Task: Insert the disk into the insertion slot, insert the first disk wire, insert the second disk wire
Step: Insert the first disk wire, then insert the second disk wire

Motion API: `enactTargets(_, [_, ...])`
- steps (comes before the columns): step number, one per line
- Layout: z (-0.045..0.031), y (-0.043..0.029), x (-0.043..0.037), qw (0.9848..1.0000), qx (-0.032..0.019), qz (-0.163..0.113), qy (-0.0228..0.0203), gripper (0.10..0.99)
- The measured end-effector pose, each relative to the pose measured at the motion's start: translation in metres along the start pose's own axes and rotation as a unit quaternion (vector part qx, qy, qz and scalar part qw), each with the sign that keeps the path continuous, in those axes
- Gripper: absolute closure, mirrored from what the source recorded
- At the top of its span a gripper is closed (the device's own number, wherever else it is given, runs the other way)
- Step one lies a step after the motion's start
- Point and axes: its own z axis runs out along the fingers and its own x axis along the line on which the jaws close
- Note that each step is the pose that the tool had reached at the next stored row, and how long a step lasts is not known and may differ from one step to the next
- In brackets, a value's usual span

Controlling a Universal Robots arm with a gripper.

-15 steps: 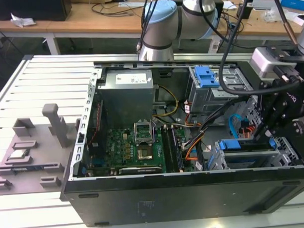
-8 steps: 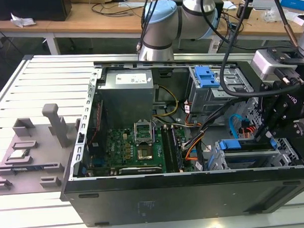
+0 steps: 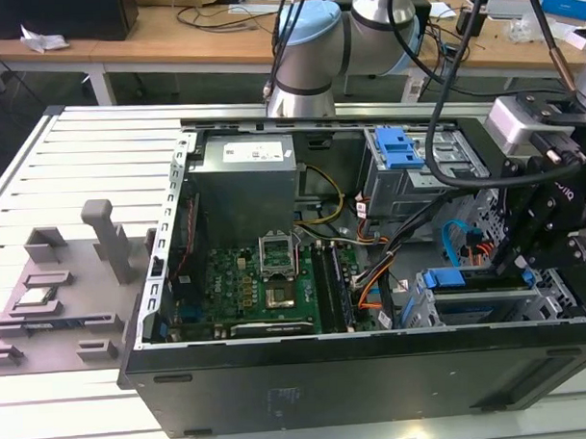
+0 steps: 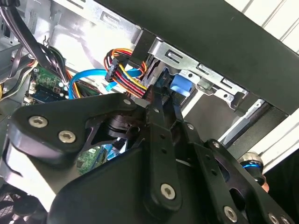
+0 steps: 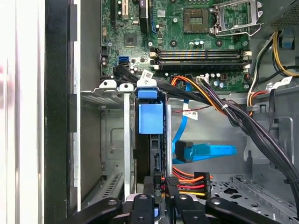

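Disk sits edge-on in slot, mostly hidden behind its blue frame. End effector is clenched on the power wire plug at the disk's end. Its fingers hide the plug-to-disk joint. Blue wire lies loose just beside.

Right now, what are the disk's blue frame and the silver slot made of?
The blue frame looks like smooth moulded plastic: one solid bright colour with a soft sheen. The slot looks like bare sheet metal, probably steel: grey, dully shiny, with thin folded edges and punched openings.
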Motion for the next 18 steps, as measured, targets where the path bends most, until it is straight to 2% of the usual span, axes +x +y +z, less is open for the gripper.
enactTargets(1, [-0.0051,0.0003,0.0001,1.0000,0.0000,0.000,0.0000,0.843])
enactTargets(3, [-0.0205,0.0011,-0.0006,1.0000,0.0000,0.000,-0.0001,0.843])
enactTargets(6, [-0.0349,0.0019,-0.0042,1.0000,0.0000,0.000,-0.0001,0.859])
enactTargets(7, [-0.0432,0.0023,-0.0051,1.0000,0.0000,0.000,-0.0001,0.925])
enactTargets(8, [-0.0473,0.0025,-0.0054,1.0000,0.0000,0.000,-0.0001,0.980])
enactTargets(9, [-0.0496,0.0026,-0.0054,1.0000,0.0000,0.000,-0.0001,0.980])
enactTargets(18, [-0.0507,0.0027,-0.0053,1.0000,0.0000,0.000,-0.0001,0.980])
